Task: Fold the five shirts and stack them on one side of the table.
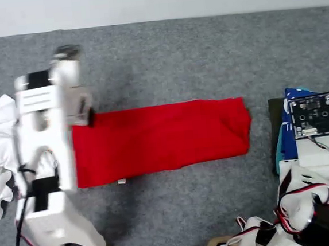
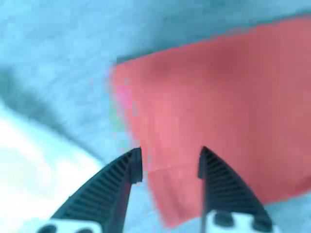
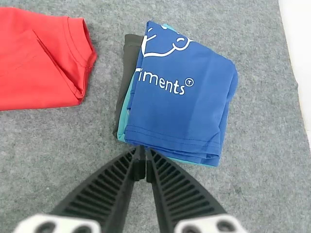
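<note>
Both the left arm (image 1: pixel 40 119) and the right arm (image 1: pixel 314 157) are white plastic with black motor blocks and ribbed black jaws. Red, black and white cables (image 1: pixel 286 203) run along the right one.

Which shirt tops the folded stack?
The blue shirt with white print; a teal shirt and a dark shirt peek out beneath it, while the red shirt lies apart.

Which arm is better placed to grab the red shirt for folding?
Likely left arm: its jaws stand open at the edge of the red shirt. The right arm hangs with jaws shut by the folded stack, apart from it.
</note>
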You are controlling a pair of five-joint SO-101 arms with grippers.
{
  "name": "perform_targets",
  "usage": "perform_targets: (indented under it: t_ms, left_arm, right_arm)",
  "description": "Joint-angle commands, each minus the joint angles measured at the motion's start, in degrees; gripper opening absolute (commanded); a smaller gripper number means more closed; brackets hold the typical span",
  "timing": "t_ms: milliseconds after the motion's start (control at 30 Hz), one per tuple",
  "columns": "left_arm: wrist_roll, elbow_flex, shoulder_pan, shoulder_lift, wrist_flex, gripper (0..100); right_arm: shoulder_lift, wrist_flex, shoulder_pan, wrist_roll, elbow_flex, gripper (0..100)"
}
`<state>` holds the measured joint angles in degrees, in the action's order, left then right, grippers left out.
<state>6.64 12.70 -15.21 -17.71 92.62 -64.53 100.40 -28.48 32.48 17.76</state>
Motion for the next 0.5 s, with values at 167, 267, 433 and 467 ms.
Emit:
perform_targets:
  t_ms: [167, 267, 433, 467]
  left_arm:
    - [5.4, 1.8, -6.7, -9.2, 0.1, 22]
    - [5.8, 1.9, -6.2, -11.7, -0.4, 22]
    - [6.4, 1.8, -5.7, -14.3, -1.8, 22]
    - [6.4, 1.8, -5.6, -15.1, -2.5, 22]
  right_arm:
    - [-0.2, 1.2, -0.7, -0.4, -0.1, 1.2]
    - [-0.2, 1.5, -0.7, -0.4, -0.1, 1.1]
    - [-0.2, 1.5, -0.8, -0.5, -0.1, 1.1]
    - [-0.2, 1.5, -0.8, -0.6, -0.1, 1.1]
